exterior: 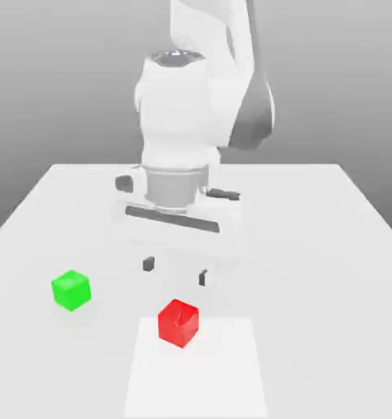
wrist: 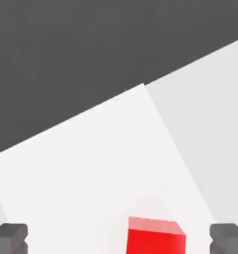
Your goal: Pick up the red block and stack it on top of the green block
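The gripper (wrist: 119,238) holds its fingers wide apart, empty, likely to straddle the red block (exterior: 178,324) near it, at the white patch's (exterior: 200,380) edge. The green block (exterior: 71,290), toward the exterior view's left, sits bare-topped, ready as base.

Outside view from across the table (exterior: 330,270), facing the arm (exterior: 176,114) head-on, looking slightly down, far enough back to take in most of the tabletop, close view from the hand (exterior: 178,229), facing down past the table's edge, both sharing the red block (exterior: 178,323) and the bright white patch (exterior: 199,376) around it
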